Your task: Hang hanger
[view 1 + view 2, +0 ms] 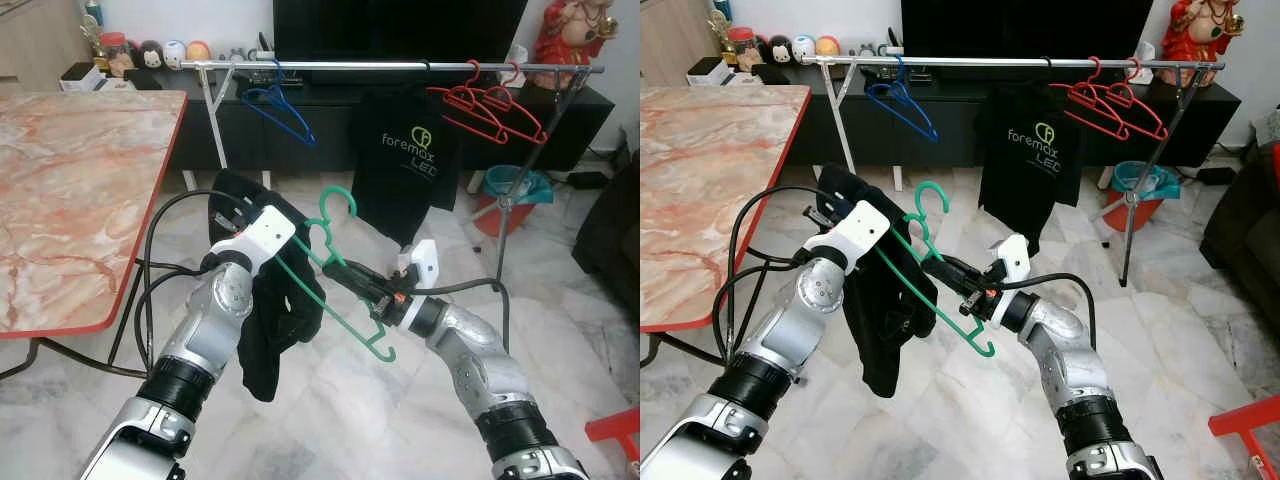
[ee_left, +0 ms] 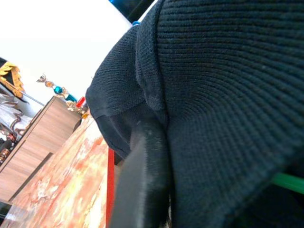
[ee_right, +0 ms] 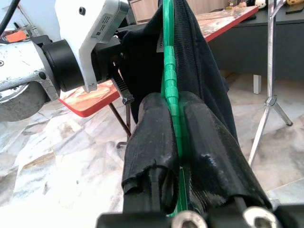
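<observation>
From the left eye view I have the green hanger [image 1: 340, 270] held up between both arms, well short of the clothes rail [image 1: 400, 66] across the room. My right gripper [image 1: 350, 277] is pinching one of its sloping arms, and a black garment [image 1: 275, 320] hangs off it over the left gripper [image 1: 240, 215]. The garment is on only one end of the hanger, I judge; the hook has yet to go on the rail, so the hanging itself is left too. On the rail are a blue hanger [image 1: 282, 110], a black T-shirt [image 1: 405, 165] and two red hangers [image 1: 490, 108]. The open stretch between the blue hanger and the T-shirt looks the likeliest spot.

The right eye view shows the marble-topped surface [image 1: 710, 170] close on my left, and a red bucket with a teal liner [image 1: 1140, 185] by the rail's far leg.

In the left wrist view, dark knit cloth covers the fingers [image 2: 142, 175]; I cannot tell how they stand.

In the right wrist view the two fingers [image 3: 152, 142] are clamped narrow on the green bar.
</observation>
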{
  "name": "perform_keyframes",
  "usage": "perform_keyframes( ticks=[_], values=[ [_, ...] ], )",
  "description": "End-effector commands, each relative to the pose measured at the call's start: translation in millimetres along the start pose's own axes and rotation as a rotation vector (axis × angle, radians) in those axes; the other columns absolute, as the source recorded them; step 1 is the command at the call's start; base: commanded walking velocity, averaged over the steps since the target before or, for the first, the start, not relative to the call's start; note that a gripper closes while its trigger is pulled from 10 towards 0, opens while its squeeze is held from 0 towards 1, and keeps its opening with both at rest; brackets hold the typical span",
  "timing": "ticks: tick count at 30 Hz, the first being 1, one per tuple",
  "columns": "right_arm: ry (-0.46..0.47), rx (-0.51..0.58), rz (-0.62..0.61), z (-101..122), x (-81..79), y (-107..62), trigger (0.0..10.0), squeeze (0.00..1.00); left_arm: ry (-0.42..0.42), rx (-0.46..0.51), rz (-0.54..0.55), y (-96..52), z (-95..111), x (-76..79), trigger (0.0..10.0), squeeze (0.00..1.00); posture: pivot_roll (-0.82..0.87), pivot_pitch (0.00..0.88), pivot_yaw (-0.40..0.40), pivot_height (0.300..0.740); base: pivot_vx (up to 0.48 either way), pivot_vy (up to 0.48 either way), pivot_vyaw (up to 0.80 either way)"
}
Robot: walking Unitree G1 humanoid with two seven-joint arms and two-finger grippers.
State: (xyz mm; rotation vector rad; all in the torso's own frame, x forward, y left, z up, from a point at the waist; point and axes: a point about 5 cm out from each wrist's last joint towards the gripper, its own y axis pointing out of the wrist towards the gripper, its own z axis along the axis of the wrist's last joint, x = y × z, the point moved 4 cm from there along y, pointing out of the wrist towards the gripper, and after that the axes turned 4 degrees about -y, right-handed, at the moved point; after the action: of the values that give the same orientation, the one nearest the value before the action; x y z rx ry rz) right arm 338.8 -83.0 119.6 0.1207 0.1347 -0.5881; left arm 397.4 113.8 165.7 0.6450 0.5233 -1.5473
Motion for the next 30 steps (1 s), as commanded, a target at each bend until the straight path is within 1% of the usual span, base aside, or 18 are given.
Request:
perform_keyframes(
  ticks=[1, 5, 7, 13, 15, 16, 17, 22, 25, 26, 28, 30],
  values=[
    [-0.047, 0.017, 0.009, 8.3, -0.7, -1.1, 0.0, 0.00, 0.008, -0.003, 0.025, 2.6, -0.5, -7.6, 0.0, 0.00, 0.10, 0.000, -0.038, 0.740, 0.000, 0.000, 0.00],
    [-0.044, 0.002, 0.006, 3.8, -1.1, -2.4, 0.0, 0.00, 0.004, -0.002, 0.031, 2.7, -0.4, -9.4, 0.0, 0.00, 0.10, 0.000, -0.038, 0.740, 0.000, 0.000, 0.00],
    [-0.046, -0.022, 0.005, -3.0, -2.1, -3.7, 0.0, 0.00, 0.002, -0.002, 0.033, 2.5, -1.0, -10.4, 0.0, 0.00, 0.10, 0.000, -0.037, 0.740, 0.000, 0.000, 0.00],
    [-0.043, -0.041, 0.006, -7.9, -3.1, -6.2, 0.0, 0.00, 0.002, -0.005, 0.033, 2.9, -1.2, -10.1, 0.0, 0.00, 0.10, 0.000, -0.037, 0.740, 0.000, 0.000, 0.00],
    [-0.046, -0.055, 0.011, -9.9, -3.3, -9.3, 0.0, 0.00, -0.003, -0.004, 0.034, 3.3, -0.8, -9.9, 0.0, 0.00, 0.10, 0.000, -0.039, 0.740, 0.000, 0.000, 0.00],
    [-0.051, -0.081, 0.031, -13.7, -5.4, -13.2, 0.0, 0.00, -0.014, -0.003, 0.040, 3.4, -0.3, -10.7, 0.0, 0.00, 0.10, 0.000, -0.041, 0.740, 0.000, 0.000, 0.00],
    [-0.051, -0.081, 0.031, -13.7, -5.4, -13.2, 0.0, 0.00, -0.014, -0.003, 0.040, 3.4, -0.3, -10.7, 0.0, 0.00, 0.10, 0.000, -0.041, 0.740, 0.000, 0.000, 0.00],
    [-0.069, -0.180, 0.095, -27.8, -11.8, -26.5, 0.0, 0.00, -0.025, 0.004, 0.056, 3.7, 1.0, -14.0, 0.0, 0.00, 0.09, 0.000, -0.044, 0.740, 0.000, 0.000, 0.00],
    [-0.098, -0.282, 0.134, -41.8, -15.0, -39.2, 0.0, 0.00, -0.025, 0.001, 0.063, 4.4, 0.6, -15.5, 0.0, 0.00, 0.09, 0.000, -0.047, 0.740, 0.000, 0.000, 0.00],
    [-0.101, -0.330, 0.140, -49.0, -15.1, -46.7, 0.0, 0.00, -0.025, -0.002, 0.065, 4.8, -0.3, -16.1, 0.0, 0.00, 0.09, 0.000, -0.047, 0.740, 0.000, 0.000, 0.00],
    [-0.101, -0.330, 0.140, -49.0, -15.1, -46.7, 0.0, 0.00, -0.025, -0.002, 0.065, 4.8, -0.3, -16.1, 0.0, 0.00, 0.09, 0.000, -0.047, 0.740, 0.000, 0.000, 0.00],
    [-0.108, -0.405, 0.151, -58.2, -15.0, -56.4, 0.0, 0.00, -0.025, -0.006, 0.066, 5.2, -1.5, -16.2, 0.0, 0.00, 0.08, 0.000, -0.048, 0.740, 0.000, 0.000, 0.00]
  ],
)
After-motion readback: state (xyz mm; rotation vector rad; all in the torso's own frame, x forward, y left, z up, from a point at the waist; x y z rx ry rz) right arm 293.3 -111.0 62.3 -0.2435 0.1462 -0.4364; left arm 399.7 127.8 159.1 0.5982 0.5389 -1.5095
